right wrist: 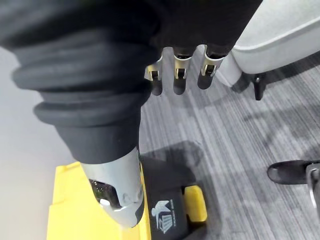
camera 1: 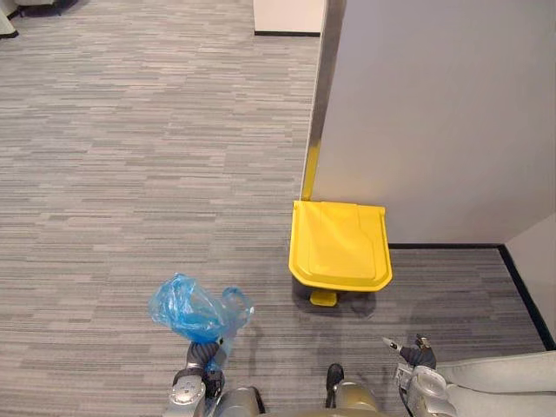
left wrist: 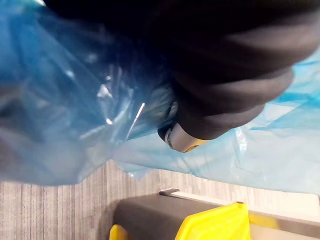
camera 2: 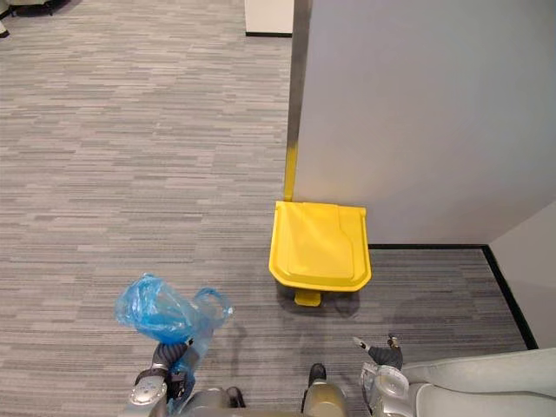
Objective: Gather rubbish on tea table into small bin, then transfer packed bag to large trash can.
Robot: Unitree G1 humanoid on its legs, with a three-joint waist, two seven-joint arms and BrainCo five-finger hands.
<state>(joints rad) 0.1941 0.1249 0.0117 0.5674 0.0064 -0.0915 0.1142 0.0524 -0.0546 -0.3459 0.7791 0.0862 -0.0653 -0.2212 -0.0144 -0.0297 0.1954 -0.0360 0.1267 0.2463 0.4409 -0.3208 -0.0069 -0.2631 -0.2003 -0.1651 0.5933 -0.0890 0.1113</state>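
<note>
Lower left: blue bag [camera 1: 198, 308] covers the fingers of my left hand [camera 1: 201, 356]; I cannot tell its grip. Right hand [right wrist: 179, 75] relaxed, empty.

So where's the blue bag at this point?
The blue bag is at lower left in the eye views, gripped in the left hand above the carpet, left of the closed yellow trash can.

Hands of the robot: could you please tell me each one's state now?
Left hand: shut on the blue plastic bag.
Right hand: open, holding nothing.
</note>
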